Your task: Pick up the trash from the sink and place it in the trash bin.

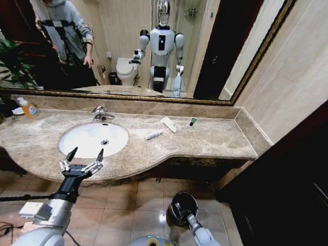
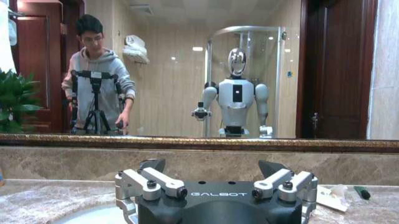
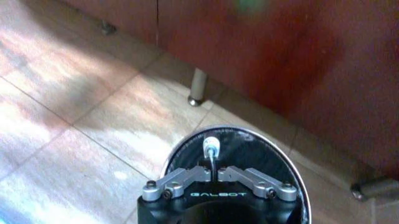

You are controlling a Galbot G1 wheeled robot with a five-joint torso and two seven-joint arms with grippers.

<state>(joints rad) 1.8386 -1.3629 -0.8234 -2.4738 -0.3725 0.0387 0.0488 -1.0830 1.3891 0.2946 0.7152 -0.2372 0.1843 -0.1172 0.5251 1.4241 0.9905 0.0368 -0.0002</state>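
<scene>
Step in hand: delivery. The right claw (image 3: 214,176) hung directly over the small round dark trash bin with the shiny metal rim (image 3: 283,161), its fingers closed on a small white tube (image 3: 211,145) that pointed down into the bin's mouth.
Left claw: the left claw (image 1: 82,160) stood spread wide and empty at the near edge of the brown-beige marble worktop (image 1: 219,139), with the white oval porcelain sink (image 1: 84,141) just beyond its fingertips.
Trash left: past the sink, off to that claw's right, another white tube (image 1: 153,135), a flat white packet (image 1: 169,124) and a tiny green-capped piece (image 1: 192,121) lay on the worktop.
Next move, as a judgement: the right claw needed only to open so that the tube fell inside the rim.
</scene>
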